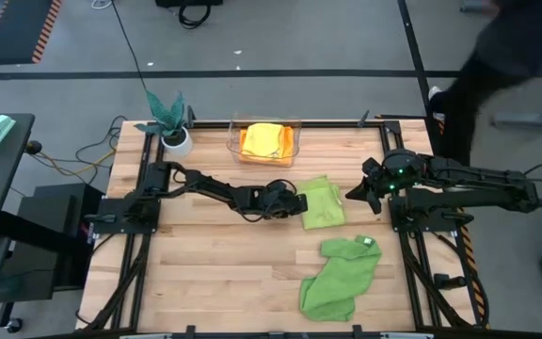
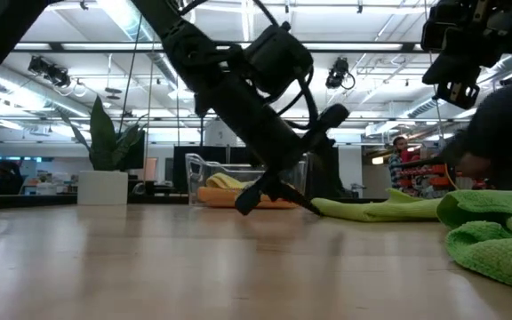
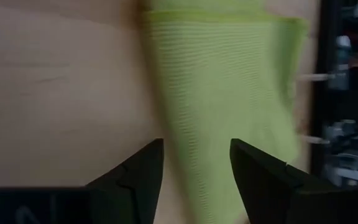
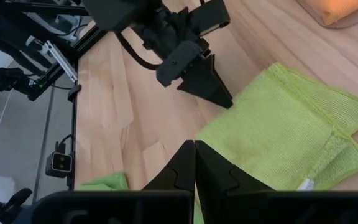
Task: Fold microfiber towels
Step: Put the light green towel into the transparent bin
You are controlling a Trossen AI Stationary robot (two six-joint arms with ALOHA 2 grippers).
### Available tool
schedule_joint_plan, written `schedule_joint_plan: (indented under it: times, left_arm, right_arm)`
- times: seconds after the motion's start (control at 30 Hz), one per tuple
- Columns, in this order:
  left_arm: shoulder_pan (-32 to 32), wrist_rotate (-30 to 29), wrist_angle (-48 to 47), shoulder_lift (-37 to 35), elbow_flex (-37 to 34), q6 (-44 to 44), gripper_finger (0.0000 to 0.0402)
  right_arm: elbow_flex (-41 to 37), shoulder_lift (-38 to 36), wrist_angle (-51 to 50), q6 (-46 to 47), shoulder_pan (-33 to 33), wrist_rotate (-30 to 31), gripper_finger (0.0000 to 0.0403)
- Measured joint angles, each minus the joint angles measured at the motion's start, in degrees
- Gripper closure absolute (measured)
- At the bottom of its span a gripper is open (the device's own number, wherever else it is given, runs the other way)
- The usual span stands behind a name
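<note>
A lime green towel point(image 1: 323, 203) lies flat on the wooden table's middle, also showing in the right wrist view point(image 4: 278, 124). My left gripper point(image 1: 296, 201) is open at the towel's left edge point(image 3: 166, 124), with one finger over wood and the other over cloth. Nearer the front lies a crumpled mid-green towel point(image 1: 340, 278) with a small white tag point(image 1: 367, 242). An orange towel point(image 1: 250, 143) and a yellow towel point(image 1: 269, 137) lie in a clear bin point(image 1: 294, 132) at the back. My right gripper point(image 1: 354, 195) hovers shut above the table, right of the lime towel. My left gripper slants down from the table's left, its open fingers point(image 3: 143, 177) standing on either side of the lime towel's left edge point(image 3: 179, 162). Whether the fingertips touch the cloth or the table I cannot tell.
A teal-leaved plant in a white pot point(image 1: 172, 127) stands at the back left corner. A person point(image 1: 502, 56) moves beyond the table's far right corner. Bare wood point(image 1: 215, 273) stretches across the front left.
</note>
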Motion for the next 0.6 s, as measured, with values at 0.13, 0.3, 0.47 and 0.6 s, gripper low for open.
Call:
schedule_joint_plan:
  times: [0.13, 0.3, 0.47, 0.6]
  left_arm:
    - [0.4, 0.5, 0.0, 3.3, 3.7, 1.3, 0.0205]
    - [0.7, 1.7, 0.1, 6.1, 8.5, 3.4, 0.0205]
    - [1.2, 1.7, -2.4, 6.8, 10.2, 4.9, 0.0202]
    - [1.2, 2.3, -4.6, 6.8, 10.4, 5.3, 0.0208]
  right_arm:
    - [0.0, 0.3, 0.2, 0.0, 0.0, 0.0, 0.0389]
    - [0.0, 0.6, 0.4, 0.6, 0.1, 0.0, 0.0391]
    - [0.0, 0.8, 0.6, 1.9, 0.5, 0.0, 0.039]
    - [0.0, 0.8, 0.5, 2.1, 1.1, 0.0, 0.039]
